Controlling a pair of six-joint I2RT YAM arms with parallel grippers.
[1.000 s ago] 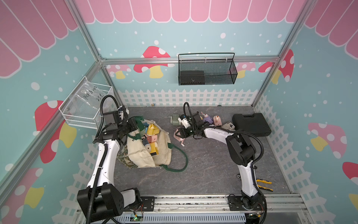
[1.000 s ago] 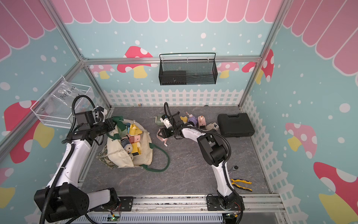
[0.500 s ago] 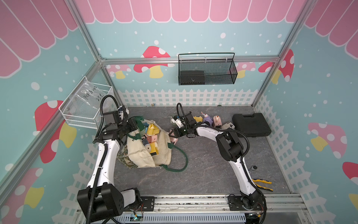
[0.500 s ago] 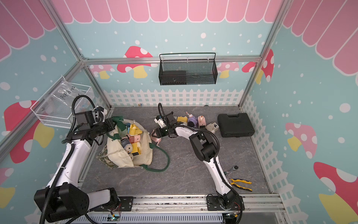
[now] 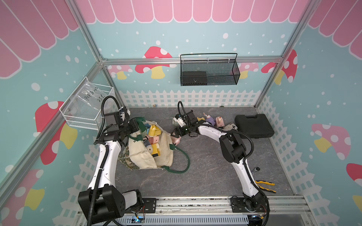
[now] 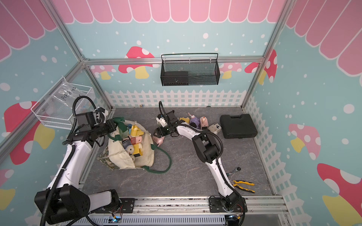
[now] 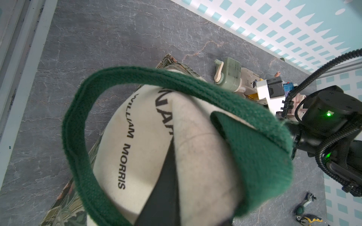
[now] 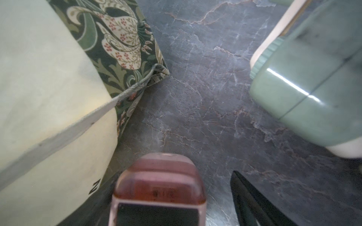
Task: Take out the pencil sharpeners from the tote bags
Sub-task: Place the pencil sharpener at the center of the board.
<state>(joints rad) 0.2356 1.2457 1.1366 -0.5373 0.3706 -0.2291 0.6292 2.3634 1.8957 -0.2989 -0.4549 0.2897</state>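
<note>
A: Left gripper (image 5: 136, 125) clenched on the tote bag (image 5: 146, 162) rim, holding the mouth up. Several pencil sharpeners (image 5: 153, 140) are inside. Right gripper (image 5: 175, 135) is spread over a pink sharpener (image 5: 177, 140) on the table (image 5: 205, 166), just beside the bag.

B: We'd lift straight clear, avoiding the green strap (image 5: 184, 156). The right wrist view shows a gap between a finger (image 8: 252, 203) and the sharpener, which the top views hide.
</note>
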